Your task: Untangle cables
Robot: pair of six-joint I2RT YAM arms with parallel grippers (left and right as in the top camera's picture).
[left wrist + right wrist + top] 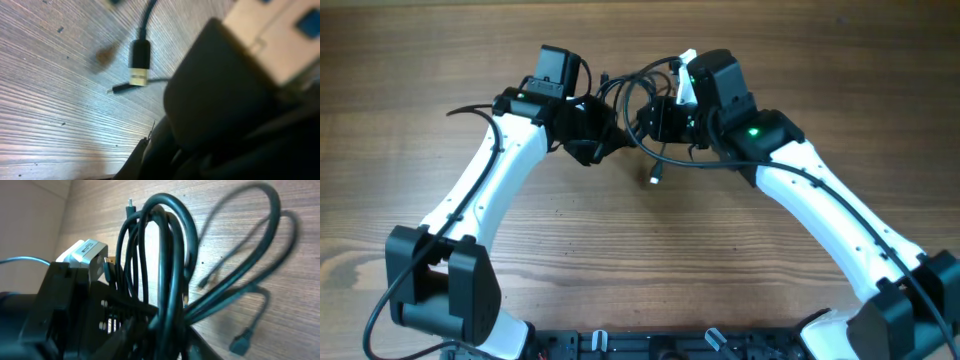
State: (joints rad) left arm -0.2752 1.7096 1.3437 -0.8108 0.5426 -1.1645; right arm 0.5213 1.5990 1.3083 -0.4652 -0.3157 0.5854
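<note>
Right gripper point(648, 120) looks clamped on tangled thin black cables point(170, 280); left gripper point(598, 135): can't tell. Separate slowly, watch snags.

Overhead view: even, diffuse light, sharp focus, soft shadows under the arms on the table point(440, 60). Left wrist view: dim, blurred foreground; pale glare on the wood. Right wrist view: near cables point(165, 255) sharp, outer loops soft, shadowed.
</note>
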